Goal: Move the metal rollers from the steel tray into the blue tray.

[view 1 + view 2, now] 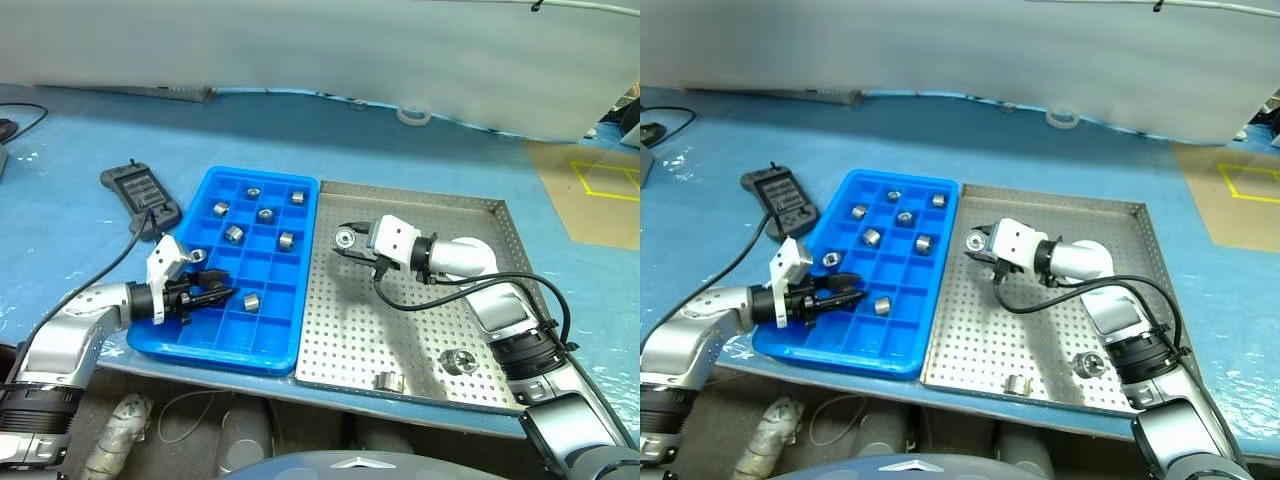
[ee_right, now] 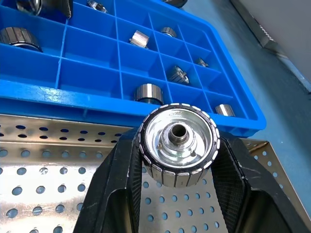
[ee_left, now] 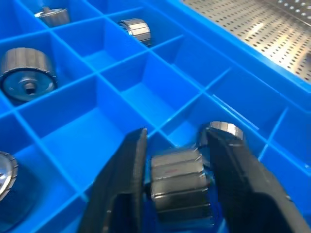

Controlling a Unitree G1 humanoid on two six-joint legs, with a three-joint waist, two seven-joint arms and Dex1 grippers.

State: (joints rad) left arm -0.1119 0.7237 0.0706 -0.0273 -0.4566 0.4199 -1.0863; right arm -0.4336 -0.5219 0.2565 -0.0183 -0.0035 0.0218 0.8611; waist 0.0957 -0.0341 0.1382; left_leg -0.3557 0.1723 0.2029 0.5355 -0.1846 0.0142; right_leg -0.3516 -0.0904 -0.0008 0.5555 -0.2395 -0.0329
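Rollers: the right tool (image 1: pixel 345 240) grips one (image 2: pixel 178 142) over the steel tray's (image 1: pixel 480 385) far-left corner; the left tool (image 3: pixel 176 194), fingers parted, has one (image 3: pixel 179 183) between them in a near compartment of the blue tray (image 1: pixel 215 352). Probably releasing; next, the right carries its roller over.

A blue-covered table (image 1: pixel 80 180) bears blue tray (image 1: pixel 205 345), steel tray (image 1: pixel 420 195) (touching), grey controller (image 1: pixel 140 195).

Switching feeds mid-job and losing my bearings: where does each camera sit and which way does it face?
Left and right eye views: head-mounted, looking down over both arms at the blue tray and steel tray.
Left wrist view: along the left claw into blue compartments, a roller between its fingers.
Right wrist view: along the right claw, gripping a roller above steel tray perforations.
Shared: both wrist views show both trays.
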